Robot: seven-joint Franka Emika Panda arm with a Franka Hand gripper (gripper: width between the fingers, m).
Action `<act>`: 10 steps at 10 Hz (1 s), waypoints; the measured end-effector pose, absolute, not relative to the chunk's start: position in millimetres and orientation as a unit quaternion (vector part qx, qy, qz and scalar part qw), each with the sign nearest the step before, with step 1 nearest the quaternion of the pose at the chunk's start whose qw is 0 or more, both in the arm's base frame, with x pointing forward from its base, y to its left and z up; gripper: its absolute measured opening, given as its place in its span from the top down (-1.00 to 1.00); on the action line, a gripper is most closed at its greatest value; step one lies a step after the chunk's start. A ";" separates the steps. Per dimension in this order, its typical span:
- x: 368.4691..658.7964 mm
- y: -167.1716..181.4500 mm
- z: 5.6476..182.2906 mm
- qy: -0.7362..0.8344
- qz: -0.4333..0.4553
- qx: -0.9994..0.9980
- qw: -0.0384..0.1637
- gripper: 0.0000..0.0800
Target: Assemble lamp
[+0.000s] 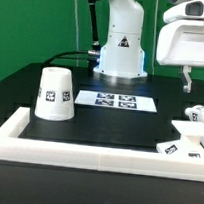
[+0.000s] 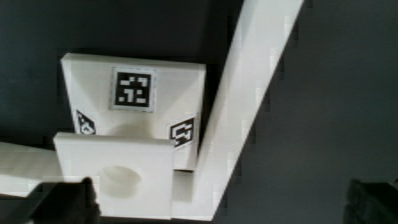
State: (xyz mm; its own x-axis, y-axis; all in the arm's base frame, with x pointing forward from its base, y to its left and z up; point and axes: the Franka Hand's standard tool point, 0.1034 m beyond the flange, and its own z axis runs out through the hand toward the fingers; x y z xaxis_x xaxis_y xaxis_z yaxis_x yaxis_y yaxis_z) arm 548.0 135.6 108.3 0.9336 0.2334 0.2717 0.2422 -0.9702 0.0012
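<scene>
The lamp base (image 1: pixel 181 144), flat, angular and white with marker tags, lies at the exterior view's right, against the white border wall. It fills the wrist view (image 2: pixel 128 105), where a round hole (image 2: pixel 119 178) shows in it. The tapered shade (image 1: pixel 54 93) stands upright at the exterior view's left. A white rounded part (image 1: pixel 195 113), probably the bulb, lies just behind the base. My gripper (image 1: pixel 188 77) hangs above the base. In the wrist view the gripper (image 2: pixel 214 205) is open wide and empty, with dark fingertips (image 2: pixel 54 205) at both lower corners.
The marker board (image 1: pixel 112 99) lies flat in the middle, in front of the robot's white pedestal (image 1: pixel 123 42). A low white border wall (image 1: pixel 86 150) runs along the front and sides of the black table, and it also shows in the wrist view (image 2: pixel 253 80).
</scene>
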 end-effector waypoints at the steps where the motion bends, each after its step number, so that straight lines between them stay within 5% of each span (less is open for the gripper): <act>1: 548.2 135.1 107.1 -0.126 -0.138 -0.982 0.016 -0.75; 6: 501.1 192.3 86.2 -0.124 -0.137 -0.982 0.037 -0.75; 10: 492.9 195.1 81.9 -0.134 -0.085 -0.987 0.024 -0.75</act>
